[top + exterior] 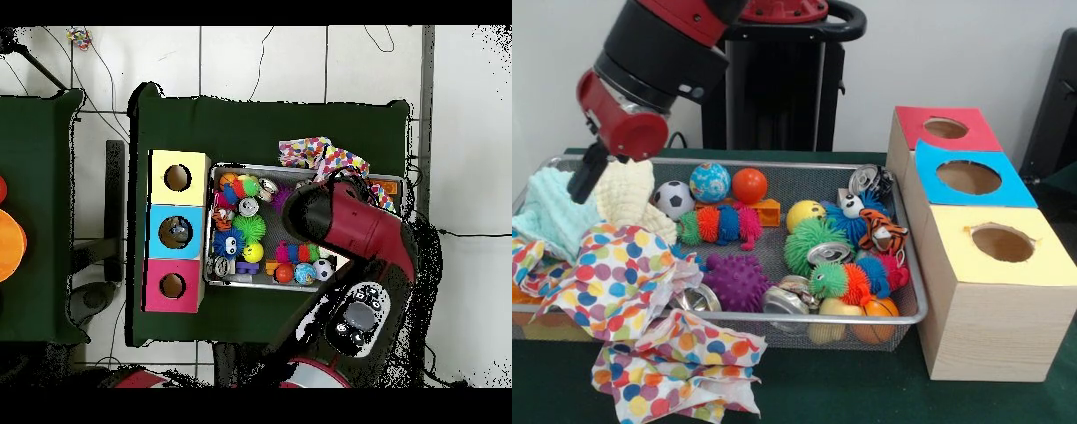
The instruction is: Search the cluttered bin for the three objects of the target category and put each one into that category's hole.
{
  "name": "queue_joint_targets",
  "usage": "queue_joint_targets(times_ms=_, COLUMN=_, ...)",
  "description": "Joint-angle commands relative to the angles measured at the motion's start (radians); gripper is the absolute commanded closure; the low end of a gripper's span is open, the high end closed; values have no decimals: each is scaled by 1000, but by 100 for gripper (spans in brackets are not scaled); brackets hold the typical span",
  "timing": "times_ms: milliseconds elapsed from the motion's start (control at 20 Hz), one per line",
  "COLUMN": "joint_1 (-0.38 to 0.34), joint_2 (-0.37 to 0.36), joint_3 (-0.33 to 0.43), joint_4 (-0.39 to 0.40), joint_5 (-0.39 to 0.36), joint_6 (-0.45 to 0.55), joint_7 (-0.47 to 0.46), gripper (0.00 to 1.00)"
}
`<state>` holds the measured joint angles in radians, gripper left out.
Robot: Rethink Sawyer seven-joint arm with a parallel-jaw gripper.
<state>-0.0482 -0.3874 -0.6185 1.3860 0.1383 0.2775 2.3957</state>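
my tool [584,177] hangs over the cloths at the cluttered bin's [914,291] nine o'clock end; i cannot tell its state. the category's hole [968,177] lies beyond three o'clock. something dark seems to sit inside it overhead; most sorting remains.

A silver wire-mesh metal bin [905,265] holds polka-dot cloth [627,269], shiny metal cans [828,253] and fuzzy toys [719,224]; pale wood-grain boxes [993,331] stand at right on matt green desk [847,389].
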Motion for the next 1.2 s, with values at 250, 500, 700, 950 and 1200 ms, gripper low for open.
queue_joint_targets(times_ms=250, joint_1=-101, joint_2=11, joint_3=132, joint_4=-45, joint_5=-98, joint_6=-12, joint_7=-36, gripper=100)
queue_joint_targets(times_ms=500, joint_1=-133, joint_2=43, joint_3=167, joint_4=-49, joint_5=-107, joint_6=-32, joint_7=-15, gripper=100)
queue_joint_targets(times_ms=700, joint_1=-158, joint_2=59, joint_3=199, joint_4=-50, joint_5=-113, joint_6=-51, joint_7=-7, gripper=100)
queue_joint_targets(times_ms=950, joint_1=-180, joint_2=56, joint_3=238, joint_4=-39, joint_5=-101, joint_6=-34, joint_7=1, gripper=100)
queue_joint_targets(times_ms=1200, joint_1=-189, joint_2=49, joint_3=274, joint_4=-20, joint_5=-86, joint_6=-47, joint_7=29, gripper=100)
